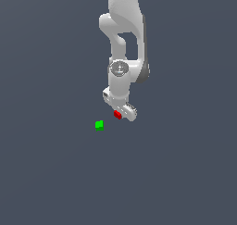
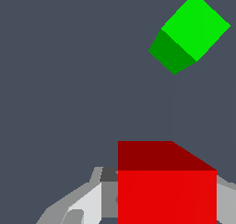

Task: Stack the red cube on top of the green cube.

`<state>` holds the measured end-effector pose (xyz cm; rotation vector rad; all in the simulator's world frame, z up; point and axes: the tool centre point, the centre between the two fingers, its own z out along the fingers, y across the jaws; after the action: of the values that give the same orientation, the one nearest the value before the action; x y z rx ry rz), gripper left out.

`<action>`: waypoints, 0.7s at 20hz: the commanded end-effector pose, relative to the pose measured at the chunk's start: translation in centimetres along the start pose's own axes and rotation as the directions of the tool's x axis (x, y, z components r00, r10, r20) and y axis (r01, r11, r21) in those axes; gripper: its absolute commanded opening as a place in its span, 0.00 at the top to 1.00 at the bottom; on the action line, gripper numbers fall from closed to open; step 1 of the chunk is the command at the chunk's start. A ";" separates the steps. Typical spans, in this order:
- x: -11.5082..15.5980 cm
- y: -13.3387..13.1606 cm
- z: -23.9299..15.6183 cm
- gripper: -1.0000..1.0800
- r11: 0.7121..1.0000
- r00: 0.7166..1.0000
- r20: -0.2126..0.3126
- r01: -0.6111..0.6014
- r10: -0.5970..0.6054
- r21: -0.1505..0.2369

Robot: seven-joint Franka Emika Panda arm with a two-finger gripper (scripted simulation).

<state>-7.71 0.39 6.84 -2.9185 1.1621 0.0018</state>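
Down on the grey floor, towards the exterior view's left of the arm, sits the green cube (image 1: 99, 125), near but clear of the gripper (image 1: 119, 115), whose fingers are closed on the red cube (image 1: 117, 114), so I reckon it must travel leftward.

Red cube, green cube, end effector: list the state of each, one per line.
red cube: held between the end effector's fingers, not on the green cube.
green cube: resting alone on the surface, nothing on top, apart from the red cube.
end effector: shut on the red cube.
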 end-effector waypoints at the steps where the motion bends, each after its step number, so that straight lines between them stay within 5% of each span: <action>1: 0.0 0.0 -1.7 1.00 1.000 1.000 -0.001 0.000 0.000 0.001; 14: 0.1 -0.1 -5.2 1.00 1.000 1.000 -0.001 0.000 0.000 0.000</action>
<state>-7.55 0.35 12.01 -2.9186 1.1624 -0.0008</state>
